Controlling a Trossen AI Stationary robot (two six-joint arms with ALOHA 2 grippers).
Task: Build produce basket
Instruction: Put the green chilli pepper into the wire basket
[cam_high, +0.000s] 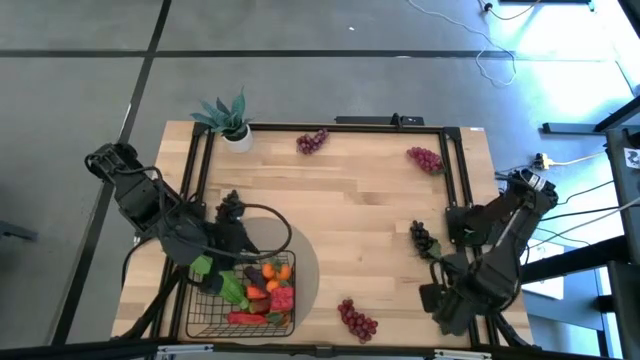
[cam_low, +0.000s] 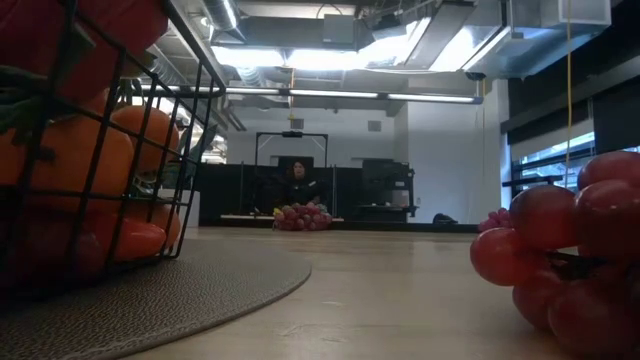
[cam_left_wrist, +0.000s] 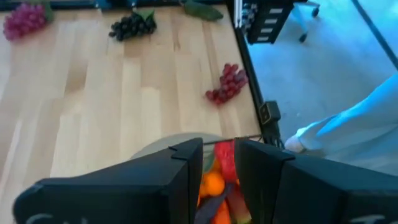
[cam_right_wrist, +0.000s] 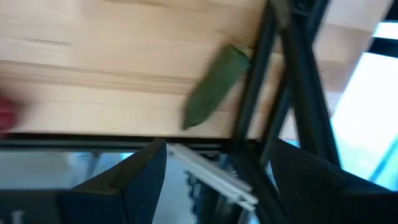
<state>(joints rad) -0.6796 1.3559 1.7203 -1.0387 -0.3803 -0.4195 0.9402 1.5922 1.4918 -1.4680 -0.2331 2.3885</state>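
Observation:
The dark wire basket (cam_high: 205, 315) stands on a grey round mat (cam_high: 300, 250) at the table's near left. It holds produce: orange tangerines (cam_left_wrist: 213, 183), red peppers and green pieces. My left gripper (cam_left_wrist: 219, 149) hovers over the basket's far side (cam_high: 243, 258), fingers slightly apart, nothing between them. My right gripper (cam_right_wrist: 217, 162) is open and points down at the near right corner (cam_high: 445, 300). It stands just short of a green bean pod (cam_right_wrist: 214, 87) that lies flat beside the black frame rail. The arm hides the pod in the high view.
Grape bunches lie loose on the table: red near the front edge (cam_high: 357, 320), dark at mid right (cam_high: 422, 237), purple at the far right (cam_high: 425, 158) and far middle (cam_high: 312, 141). A potted plant (cam_high: 230, 120) stands at the far left. Black rails (cam_high: 455, 180) frame the table.

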